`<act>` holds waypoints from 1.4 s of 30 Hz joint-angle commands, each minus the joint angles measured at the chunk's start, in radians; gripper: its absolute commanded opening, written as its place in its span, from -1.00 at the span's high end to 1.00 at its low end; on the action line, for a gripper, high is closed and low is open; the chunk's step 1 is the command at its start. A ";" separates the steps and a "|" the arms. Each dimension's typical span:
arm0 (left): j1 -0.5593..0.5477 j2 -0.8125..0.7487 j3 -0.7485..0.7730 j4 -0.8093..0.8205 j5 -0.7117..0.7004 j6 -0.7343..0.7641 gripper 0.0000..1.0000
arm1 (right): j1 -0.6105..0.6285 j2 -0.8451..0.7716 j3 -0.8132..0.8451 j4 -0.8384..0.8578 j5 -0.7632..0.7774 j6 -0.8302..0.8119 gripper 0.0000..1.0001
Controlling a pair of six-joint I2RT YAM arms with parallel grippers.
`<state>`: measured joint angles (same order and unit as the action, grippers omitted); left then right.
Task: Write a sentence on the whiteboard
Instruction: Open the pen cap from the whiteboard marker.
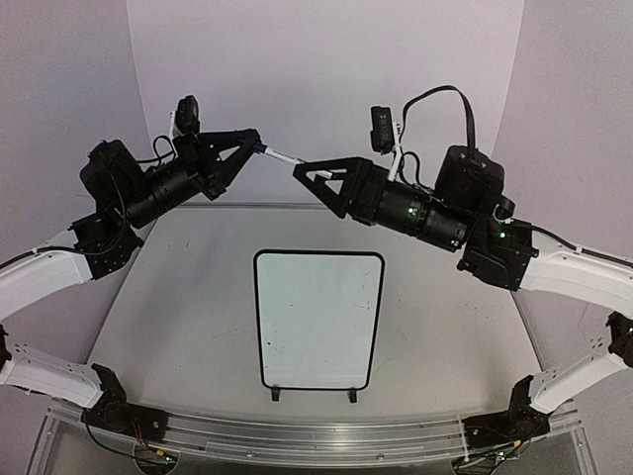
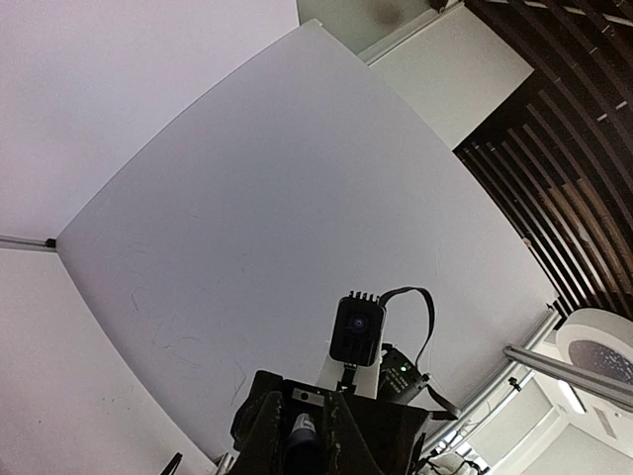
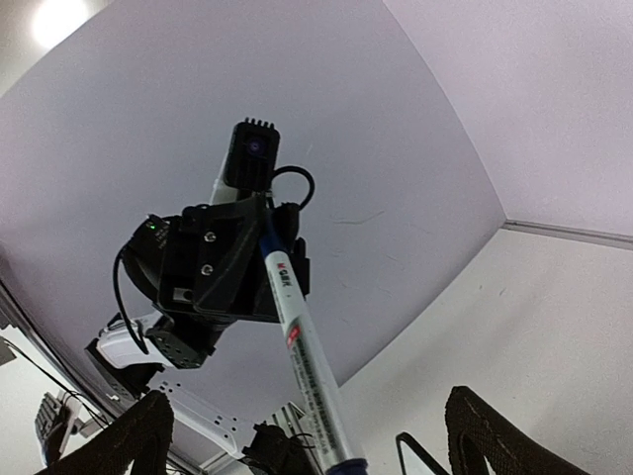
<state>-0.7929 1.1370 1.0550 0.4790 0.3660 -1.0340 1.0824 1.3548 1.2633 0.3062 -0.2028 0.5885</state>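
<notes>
Clenched on one end of the marker (image 1: 280, 154), the left claw (image 1: 252, 141) holds it in the air over the far edge of the worktop (image 1: 168, 297), beyond the whiteboard (image 1: 318, 317). The right claw (image 1: 302, 173) is released. In its wrist view the two fingers stand wide apart at the bottom corners, and the marker's free end runs down between them without touching either. From above, the marker's long axis lies nearly level across the scene, from the left claw towards the right one, dipping slightly nearer the arms as it goes right. Its free end points straight into the open claw. The body is white with printing and a blue band near the free end, and whether a cap sits on that end cannot be told. The step in hand looks like a pass or a re-grip between the two arms, with the pen not yet brought to the board. To do it well, the right claw should stay lined up with the marker's axis and close squarely on the barrel, not on the very tip. The left claw should let go only once that grip is firm, because a slanted pinch would let the round body roll or drop. The whiteboard sits in the middle of the worktop with its long axis running from near to far and its two black feet at the near edge. Its white face shows no writing, so the sentence appears to be not yet begun.
</notes>
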 commanded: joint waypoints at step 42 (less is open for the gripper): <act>-0.002 -0.041 -0.083 0.002 0.016 -0.002 1.00 | -0.001 0.117 0.018 0.343 -0.065 0.133 -0.22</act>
<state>-0.7933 1.1072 0.9963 0.4730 0.3817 -1.0264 1.0821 1.4734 1.2633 0.5860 -0.2920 0.7337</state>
